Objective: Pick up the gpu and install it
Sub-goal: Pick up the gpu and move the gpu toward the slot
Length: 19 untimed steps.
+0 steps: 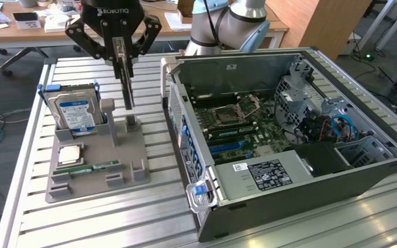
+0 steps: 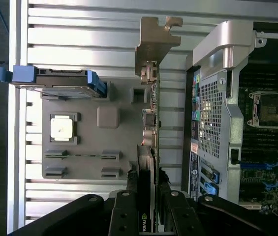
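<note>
The black two-finger gripper [image 1: 120, 56] is clamped on the top edge of the thin dark gpu card with a pale metal bracket [image 1: 126, 90]. It holds the card upright over the grey plastic holder tray [image 1: 126, 147] (probably to keep it square to its slot), with the open black computer case [image 1: 322, 191] just beside the tray

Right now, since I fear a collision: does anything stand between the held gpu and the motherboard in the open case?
Yes. The gripper is shut on the gpu above the grey holder, and the case's rear wall rises between it and the motherboard. Nothing visible covers the case's open side.
</note>
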{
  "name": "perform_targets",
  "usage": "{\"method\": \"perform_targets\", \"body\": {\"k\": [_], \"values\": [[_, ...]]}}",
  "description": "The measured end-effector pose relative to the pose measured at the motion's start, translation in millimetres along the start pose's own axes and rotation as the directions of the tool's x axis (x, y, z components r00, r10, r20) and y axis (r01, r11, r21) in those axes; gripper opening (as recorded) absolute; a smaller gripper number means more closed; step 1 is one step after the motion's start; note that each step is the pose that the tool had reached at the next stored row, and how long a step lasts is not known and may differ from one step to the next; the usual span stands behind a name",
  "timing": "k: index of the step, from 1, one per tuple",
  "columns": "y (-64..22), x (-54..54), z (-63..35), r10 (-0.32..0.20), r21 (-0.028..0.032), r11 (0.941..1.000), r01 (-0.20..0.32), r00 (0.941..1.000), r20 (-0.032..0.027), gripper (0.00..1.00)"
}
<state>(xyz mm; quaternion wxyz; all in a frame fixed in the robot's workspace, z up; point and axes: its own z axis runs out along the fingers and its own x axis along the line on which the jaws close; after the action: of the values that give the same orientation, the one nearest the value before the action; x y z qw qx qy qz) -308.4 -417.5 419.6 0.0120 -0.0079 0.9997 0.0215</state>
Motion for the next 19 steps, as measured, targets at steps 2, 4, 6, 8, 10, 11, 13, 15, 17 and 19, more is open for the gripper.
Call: {"method": "perform_targets", "body": {"k": [2,4,6,8,10,11,13,15,17,19], "values": [[0.4,-0.1,-6.0,0.000,0.0000,1.0000,0.000,1.0000,0.0000,0.26],[0.7,-0.3,-10.5,0.000,0.0001,1.0000,0.000,1.0000,-0.0001,0.26],[0.9,-0.3,-13.8,0.000,-0.0001,1.0000,0.000,1.0000,0.0001,0.26],[1.0,-0.4,-16.4,0.000,0.0000,1.0000,0.000,1.0000,0.0000,0.26],[1.1,-0.4,-17.5,0.000,-0.0001,1.0000,0.000,1.0000,0.0001,0.26],[1.1,-0.4,-17.5,0.000,-0.0001,1.0000,0.000,1.0000,0.0001,0.26],[1.1,-0.4,-17.6,0.000,0.0000,1.0000,0.000,1.0000,0.0001,0.26],[1.1,-0.4,-17.6,0.000,0.0000,1.0000,0.000,1.0000,0.0000,0.26],[1.2,-1.1,-17.7,0.000,0.0001,1.0000,0.000,1.0000,-0.0002,0.26],[1.1,-2.5,-17.5,0.000,0.0000,1.0000,0.000,1.0000,0.0001,0.26]]}}
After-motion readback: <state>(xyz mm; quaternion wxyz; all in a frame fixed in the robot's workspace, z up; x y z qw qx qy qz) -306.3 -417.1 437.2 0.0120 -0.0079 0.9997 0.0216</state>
